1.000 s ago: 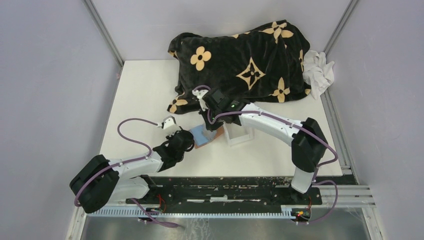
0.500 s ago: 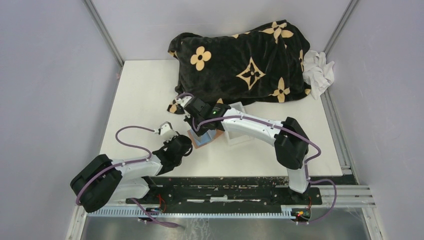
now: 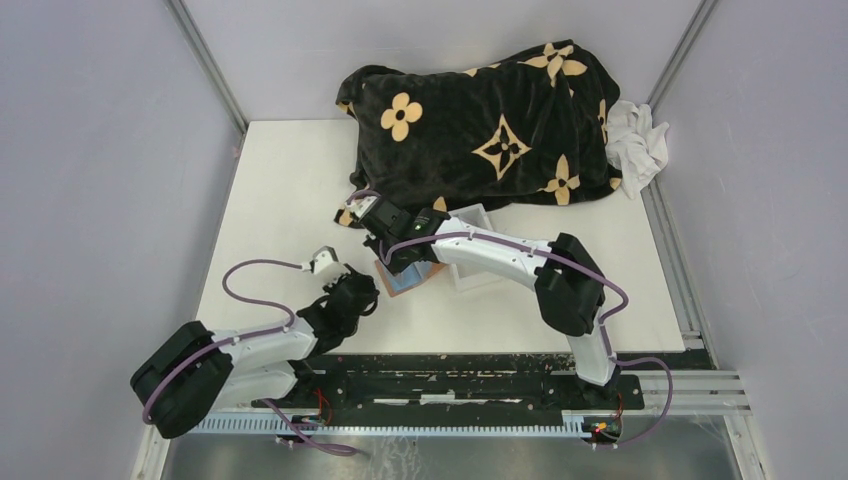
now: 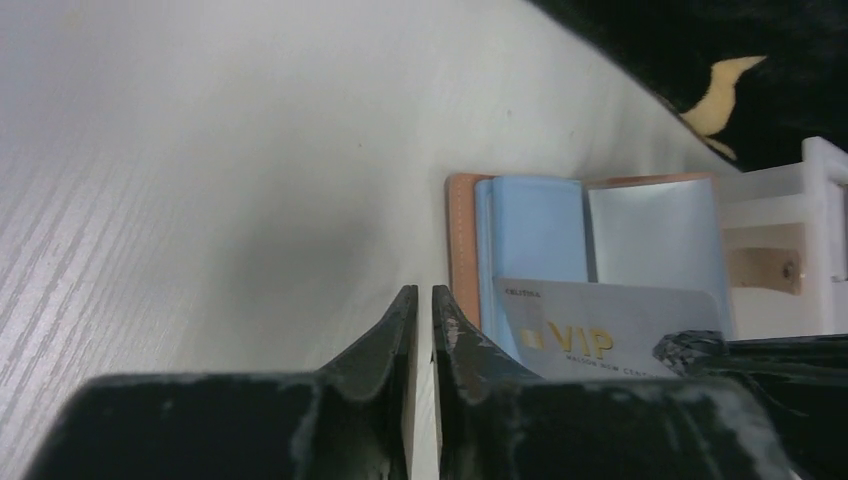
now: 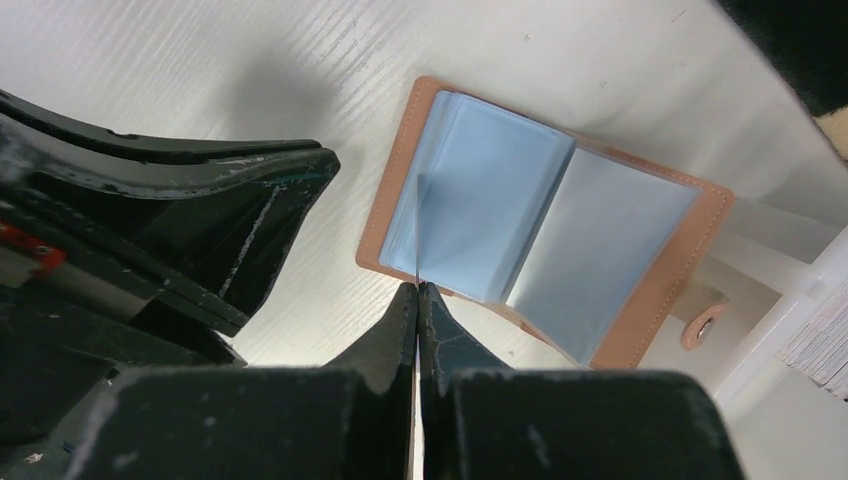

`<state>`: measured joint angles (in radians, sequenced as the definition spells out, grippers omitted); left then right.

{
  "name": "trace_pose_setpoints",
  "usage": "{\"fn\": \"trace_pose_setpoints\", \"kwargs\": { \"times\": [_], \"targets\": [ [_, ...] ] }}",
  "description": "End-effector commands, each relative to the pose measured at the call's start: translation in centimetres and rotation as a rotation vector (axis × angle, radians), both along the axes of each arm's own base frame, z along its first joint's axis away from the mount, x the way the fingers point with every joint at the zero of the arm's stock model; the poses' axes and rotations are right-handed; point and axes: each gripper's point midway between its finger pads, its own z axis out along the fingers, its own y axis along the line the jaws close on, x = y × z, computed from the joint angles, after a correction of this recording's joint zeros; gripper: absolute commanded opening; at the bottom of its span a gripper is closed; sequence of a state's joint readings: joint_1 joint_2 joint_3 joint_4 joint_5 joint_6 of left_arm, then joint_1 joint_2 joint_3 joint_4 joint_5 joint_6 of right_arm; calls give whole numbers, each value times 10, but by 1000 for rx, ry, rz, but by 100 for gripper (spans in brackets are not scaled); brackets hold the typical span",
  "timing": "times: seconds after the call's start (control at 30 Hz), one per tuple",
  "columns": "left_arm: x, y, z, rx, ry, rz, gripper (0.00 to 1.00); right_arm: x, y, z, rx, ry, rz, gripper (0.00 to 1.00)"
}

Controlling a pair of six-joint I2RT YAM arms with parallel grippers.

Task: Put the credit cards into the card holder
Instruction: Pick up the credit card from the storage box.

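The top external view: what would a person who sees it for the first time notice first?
First, the large black plush blanket with tan flower patterns, heaped at the far side of the white table. Next, both arms meet at the table's middle over the open tan leather card holder with pale blue sleeves. There the right gripper pinches a thin silver VIP card edge-on above it.

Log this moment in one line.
right gripper: shut on credit card, edge-on over open card holder | left gripper: nearly closed, empty
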<state>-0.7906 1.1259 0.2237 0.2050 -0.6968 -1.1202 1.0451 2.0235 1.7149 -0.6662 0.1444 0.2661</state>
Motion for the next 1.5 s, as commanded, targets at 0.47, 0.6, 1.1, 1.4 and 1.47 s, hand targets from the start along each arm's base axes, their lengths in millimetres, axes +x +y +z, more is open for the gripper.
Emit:
{"fn": "trace_pose_setpoints", "kwargs": {
  "times": [0.47, 0.6, 1.1, 1.4, 1.47],
  "targets": [
    [-9, -52, 86, -150, -365, -404, 44, -38, -38, 66, 253, 251, 139, 1],
    [-20, -64, 98, -171, -419, -516, 45, -44, -47, 67, 325, 330, 146, 1],
    [-41, -89, 98, -165, -408, -719, 47, -47, -53, 72, 456, 450, 168, 1],
    [-45, -97, 100, -186, -409, -780, 43, -43, -53, 70, 498, 510, 179, 1],
    [-47, -98, 101, -195, -412, -790, 43, -40, -55, 69, 507, 528, 178, 1]
  ]
}}
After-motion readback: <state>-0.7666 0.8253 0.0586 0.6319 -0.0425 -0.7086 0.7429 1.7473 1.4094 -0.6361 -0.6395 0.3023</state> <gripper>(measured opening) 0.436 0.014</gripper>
